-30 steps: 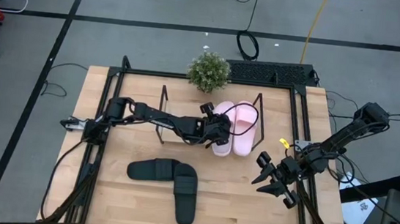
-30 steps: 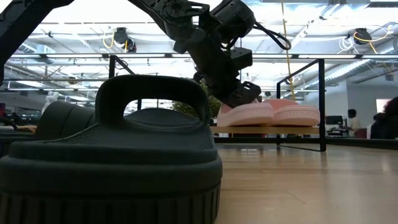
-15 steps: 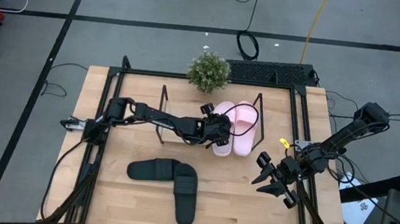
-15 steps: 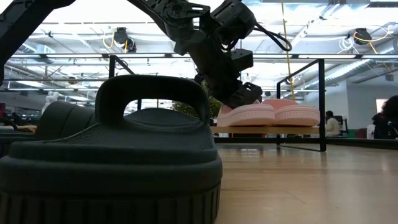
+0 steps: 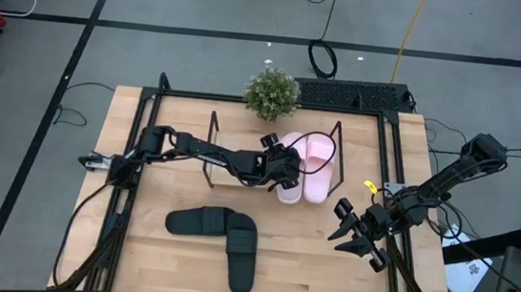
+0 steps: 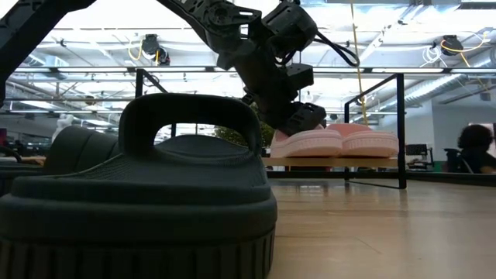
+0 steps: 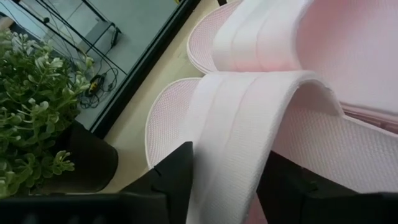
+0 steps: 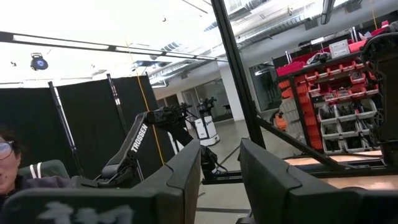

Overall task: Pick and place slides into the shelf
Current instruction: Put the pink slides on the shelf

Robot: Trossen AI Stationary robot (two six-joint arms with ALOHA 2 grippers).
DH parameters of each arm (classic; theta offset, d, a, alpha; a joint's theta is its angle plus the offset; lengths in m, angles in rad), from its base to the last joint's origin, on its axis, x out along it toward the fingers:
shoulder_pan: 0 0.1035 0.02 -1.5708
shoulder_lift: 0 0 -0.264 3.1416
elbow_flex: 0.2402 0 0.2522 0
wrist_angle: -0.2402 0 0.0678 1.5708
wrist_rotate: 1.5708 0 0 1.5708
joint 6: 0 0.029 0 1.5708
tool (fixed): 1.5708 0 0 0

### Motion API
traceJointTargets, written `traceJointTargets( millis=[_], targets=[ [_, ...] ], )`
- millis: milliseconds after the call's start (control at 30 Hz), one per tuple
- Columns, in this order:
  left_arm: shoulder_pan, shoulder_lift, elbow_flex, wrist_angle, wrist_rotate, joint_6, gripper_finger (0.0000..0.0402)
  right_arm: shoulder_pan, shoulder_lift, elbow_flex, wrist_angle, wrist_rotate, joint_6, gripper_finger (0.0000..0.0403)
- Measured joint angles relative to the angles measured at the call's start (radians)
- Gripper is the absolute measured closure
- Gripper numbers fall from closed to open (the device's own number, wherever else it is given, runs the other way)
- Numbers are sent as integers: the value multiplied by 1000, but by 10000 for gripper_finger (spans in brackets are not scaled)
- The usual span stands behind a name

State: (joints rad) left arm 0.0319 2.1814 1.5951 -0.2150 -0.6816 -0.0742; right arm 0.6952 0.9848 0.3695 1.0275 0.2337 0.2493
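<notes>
Slides first: both pink slides (image 5: 305, 168) are on the shelf (image 5: 269, 187), side by side on its wood board at the right end, right up against the wire side frame there. From the low view you can see them (image 6: 335, 141) lying flat on the board, heels pointing out toward the camera. The two black slides (image 5: 223, 238) are out on the table (image 5: 173, 262) in front of the shelf, touching each other in an L shape, one lying across and the other pointing toward the near edge. One of them fills most of the low view (image 6: 136, 209). Left gripper (image 5: 286, 174) is reaching across the shelf to the nearer pink slide, and in the left wrist view its two dark fingers (image 7: 171, 177) sit either side of that slide's wide strap (image 7: 249, 118) with gaps showing, so the jaws look loosened off rather than clamped, nothing actually held. Right gripper (image 5: 353, 234) hangs over the right side of the table near the rail, well away from all the slides, with its fingers (image 8: 180, 174) apart by a narrow gap and nothing between them. A small potted plant (image 5: 272, 92) stands at the back edge of the table, just behind the shelf. A person shows far off in the room on the right of the low view (image 6: 471, 147).
</notes>
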Motion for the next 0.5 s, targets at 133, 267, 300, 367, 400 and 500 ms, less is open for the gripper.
traceJointTargets(
  millis=[133, 267, 300, 367, 400, 500],
  targets=[
    [0, -10, -1, 0, 4, 10, 226, 0, 0, 0, 0, 0, 0, 298],
    [-1, -15, -2, -1, 5, 13, 225, 0, 0, 0, 0, 0, 0, 298],
    [-1, -17, -2, 0, 5, 13, 224, 0, 0, 0, 0, 0, 0, 298],
    [-2, -18, -2, -1, 5, 14, 224, 0, 0, 0, 0, 0, 0, 298],
    [-2, -19, -2, -1, 5, 15, 224, 0, 0, 0, 0, 0, 0, 298],
    [-2, -23, -2, 0, 5, 16, 224, 0, 0, 0, 0, 0, 0, 298]
  ],
)
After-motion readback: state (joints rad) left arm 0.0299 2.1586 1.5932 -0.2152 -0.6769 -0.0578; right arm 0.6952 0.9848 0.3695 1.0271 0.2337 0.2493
